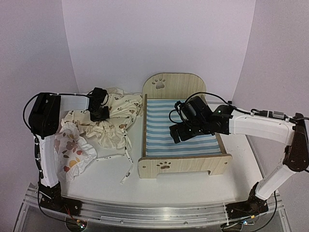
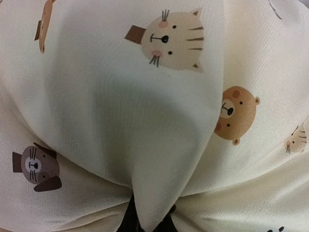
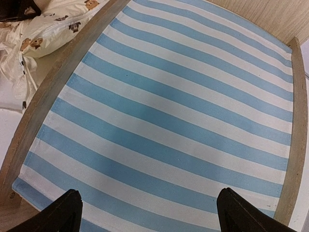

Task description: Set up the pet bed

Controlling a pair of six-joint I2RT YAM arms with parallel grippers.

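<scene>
The pet bed stands right of centre, a light-wood frame with paw cutouts and a blue-and-white striped base. My right gripper hovers open over that striped base, its two dark fingertips wide apart with nothing between them. The cream ruffled animal-print cushion lies crumpled left of the bed. My left gripper is down on its middle. In the left wrist view a fold of the cushion is pinched in the shut left gripper, and fabric fills the view.
A small white pillow with orange-brown prints lies at the near left beside the left arm. The cushion's loose ties trail across the table to the left of the bed. The bed's wooden side rail runs left of the right gripper.
</scene>
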